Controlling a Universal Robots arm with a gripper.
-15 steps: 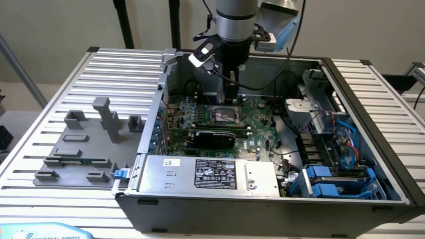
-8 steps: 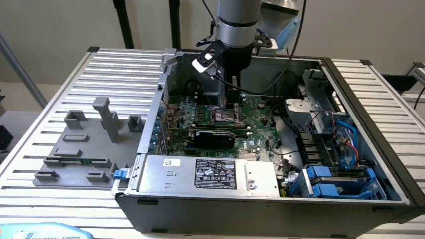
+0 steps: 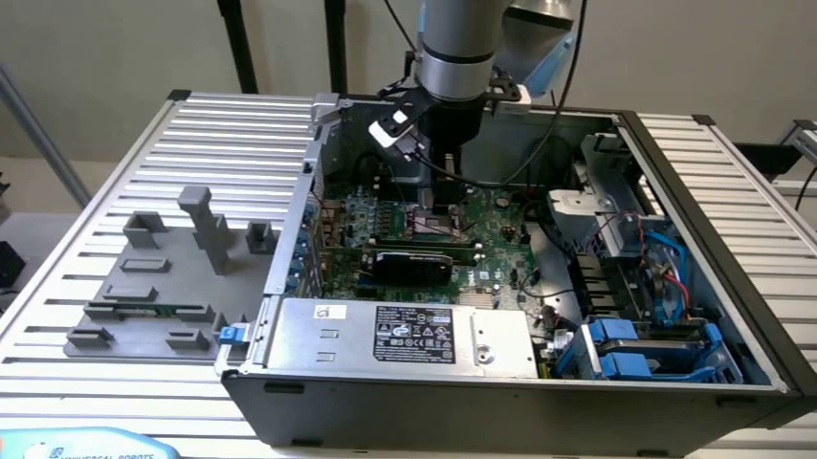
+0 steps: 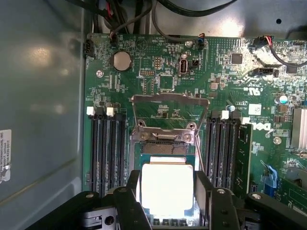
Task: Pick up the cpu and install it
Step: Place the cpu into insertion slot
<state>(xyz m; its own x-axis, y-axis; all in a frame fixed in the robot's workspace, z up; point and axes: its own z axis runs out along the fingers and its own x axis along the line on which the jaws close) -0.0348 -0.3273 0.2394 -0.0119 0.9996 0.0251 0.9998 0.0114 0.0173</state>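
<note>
**Chip over the socket, Dell board below**

Slatted aluminium table (image 3: 141,124) all around, and on it the open computer case (image 3: 511,406). I'm reaching straight down into it from above. Off to the exterior view's left stand the grey fixture blocks (image 3: 191,239). At the bottom corner on that side, a pale blue plate (image 3: 90,448) reads "UNIVERSAL ROBOTS".

Down at the motherboard (image 4: 158,72) now. My gripper (image 4: 167,176) has its two black fingers (image 4: 133,194) spread wide, one pressed against each side of the cpu (image 4: 167,189). I've got hold of it by the edges. Its silver top glares almost white. It sits level, right over the socket (image 4: 165,143), with a thin green edge of the chip showing along one side. Whether it is fully seated, I can't tell.

Beyond the socket, the metal load plate (image 4: 169,108) lies flipped open against the board. Black memory slots (image 4: 108,148) run along both flanks.

Writing: a white "DELL" logo (image 4: 265,125) shows upside down on the board. A coin cell (image 4: 121,61) sits near the board's far edge. From the exterior view, the silver power supply (image 3: 320,335) carries a black label (image 3: 415,335), its print too fine to read. A white sticker (image 4: 4,155) on the case wall is also unreadable.
</note>
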